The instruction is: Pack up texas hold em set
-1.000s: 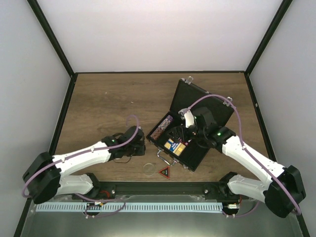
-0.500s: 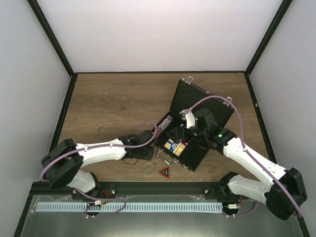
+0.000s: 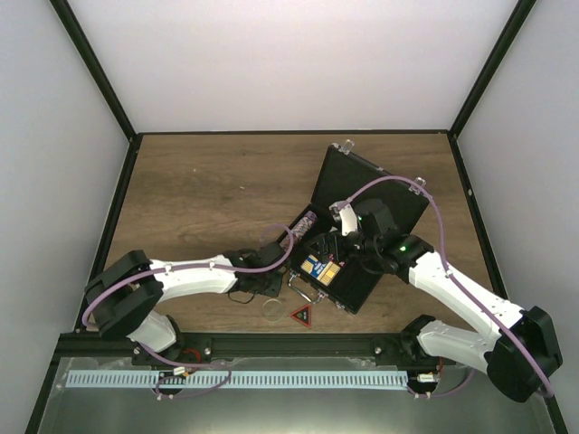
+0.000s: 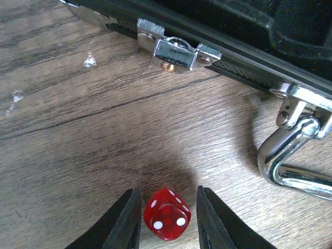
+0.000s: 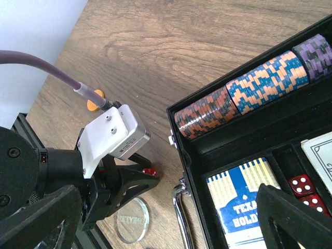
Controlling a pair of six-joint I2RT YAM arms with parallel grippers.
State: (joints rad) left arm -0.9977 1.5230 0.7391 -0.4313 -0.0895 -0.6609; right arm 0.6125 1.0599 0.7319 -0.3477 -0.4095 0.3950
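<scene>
Red die (image 4: 167, 215) lay beside case (image 4: 270, 26), bracketed by left gripper (image 4: 168, 199), jaws narrow, apparently just released. Right gripper (image 5: 166, 218) hovered wide, empty.

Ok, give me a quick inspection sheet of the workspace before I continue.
Surface: wooden table, pale scuffs.
Job's things: black case open, holding chip rows, blue card deck, red dice; outside it a loose red die, clear round button, red-black triangle, orange chip.
Clutter: nothing seen.
Grippers: left gripper slightly open, straddling the loose die; right gripper wide open above the case, empty.
Cables: purple cables along both arms.
Surroundings: white walls, black frame.
</scene>
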